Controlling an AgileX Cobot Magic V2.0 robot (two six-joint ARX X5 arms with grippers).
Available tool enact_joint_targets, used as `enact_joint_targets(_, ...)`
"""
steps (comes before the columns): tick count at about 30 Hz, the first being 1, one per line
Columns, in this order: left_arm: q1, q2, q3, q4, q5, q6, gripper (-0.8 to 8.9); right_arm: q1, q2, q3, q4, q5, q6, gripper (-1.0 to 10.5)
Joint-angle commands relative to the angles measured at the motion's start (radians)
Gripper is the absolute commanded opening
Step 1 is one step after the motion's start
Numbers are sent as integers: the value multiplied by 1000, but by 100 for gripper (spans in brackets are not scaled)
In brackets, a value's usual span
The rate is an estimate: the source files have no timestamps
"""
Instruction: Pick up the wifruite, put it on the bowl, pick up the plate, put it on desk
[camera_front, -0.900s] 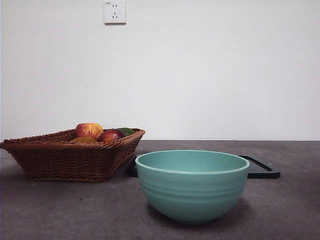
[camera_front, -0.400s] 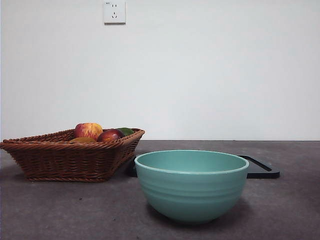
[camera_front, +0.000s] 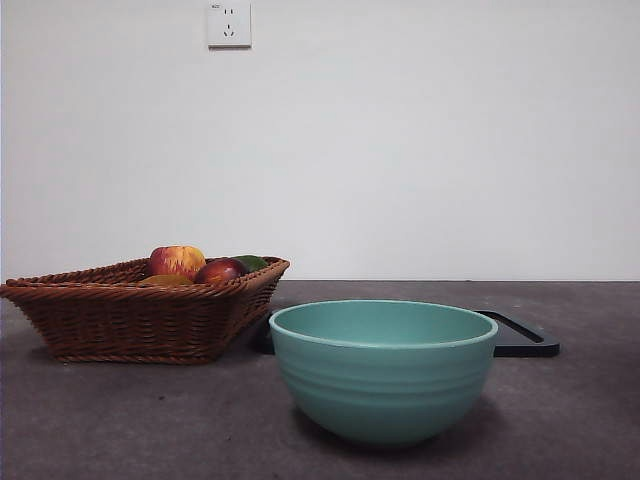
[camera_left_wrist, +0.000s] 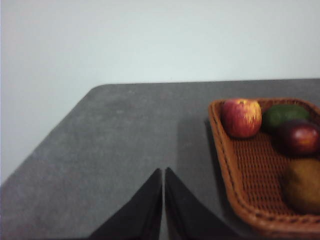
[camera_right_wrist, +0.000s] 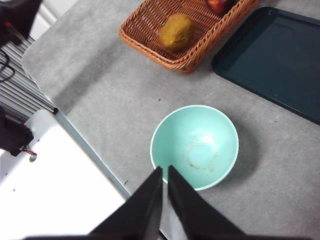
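The wifruite (camera_left_wrist: 303, 185), a small brown-golden oval, lies in the wicker basket (camera_front: 140, 320) and barely shows over its rim (camera_front: 165, 281). From above it sits near the basket's corner (camera_right_wrist: 176, 31). The teal bowl (camera_front: 383, 375) stands empty on the desk (camera_front: 560, 430), in front of the plate (camera_front: 520, 340), a flat dark rectangular tray (camera_right_wrist: 280, 55). My left gripper (camera_left_wrist: 163, 172) is shut and empty over bare desk beside the basket. High over the bowl's near rim (camera_right_wrist: 165, 125), my right gripper (camera_right_wrist: 164, 169) is also shut on nothing. Neither arm shows in the front view.
Beside the wifruite the basket holds a red-and-yellow apple (camera_left_wrist: 241, 117), a dark red fruit (camera_left_wrist: 299, 137) and a green fruit (camera_left_wrist: 285, 115). The desk's rounded corner (camera_left_wrist: 100, 90) lies beyond the left gripper. A white base (camera_right_wrist: 55, 185) sits off the desk's edge.
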Motion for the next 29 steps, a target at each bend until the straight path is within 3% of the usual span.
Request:
enact_joint_targets(1, 3, -38, -33, 14, -6, 9, 7, 9, 7, 18, 10, -2, -1, 8)
enact_joint_targets(29, 1, -42, -153, 15, -5, 4, 7, 9, 7, 18, 11, -2, -1, 8)
